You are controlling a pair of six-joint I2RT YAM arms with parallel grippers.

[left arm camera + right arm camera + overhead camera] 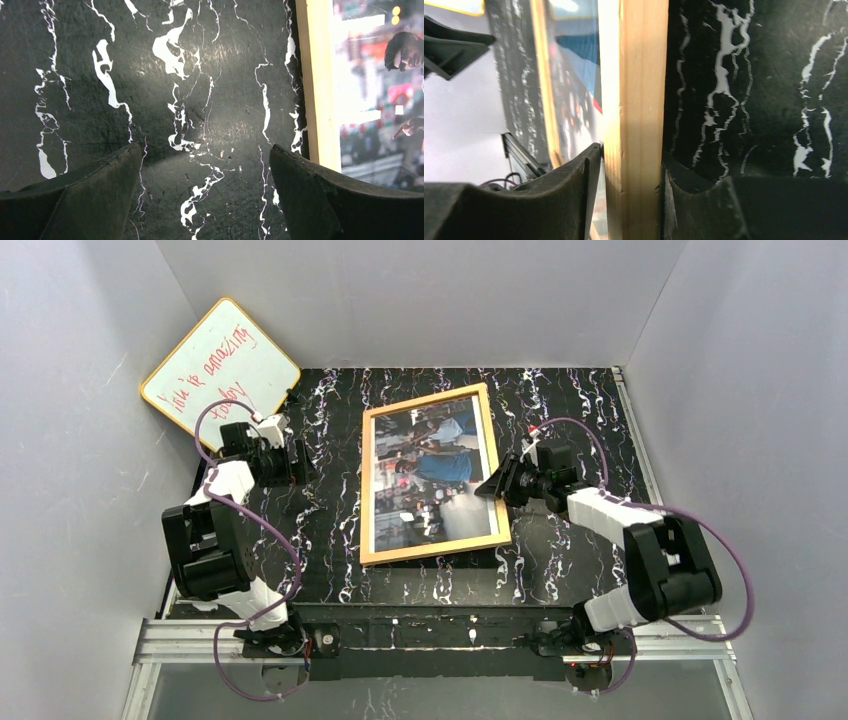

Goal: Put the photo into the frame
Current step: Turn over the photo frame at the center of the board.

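The frame (367, 490) is tilted, left side on the black, white-veined surface (330, 570) and right side raised off it, midway between the two arms, long side running away from the bases. The photo (432, 475) is seen inside it, picture side up, filling the opening within the light-wood rails. The right claw (492, 485) is set astride the frame's right rail. In the wrist view one finger (574, 190) is found on the pane side with its tip against the wood, and the other (704, 205) on the outer side, just beside the rail. Whether the rail is actually pinched or merely straddled cannot be told. The left claw (204, 147) is spread wide, low over bare surface just left of the frame's left rail. Nothing is caught between its fingers, and the finger nearest the frame is seen just beside that rail. A dark strip is seen along the frame's near edge in the top view; shadow or something underneath cannot be told. A yellow-rimmed whiteboard (220, 365) with red writing is seen at the far left corner, well apart from the frame.
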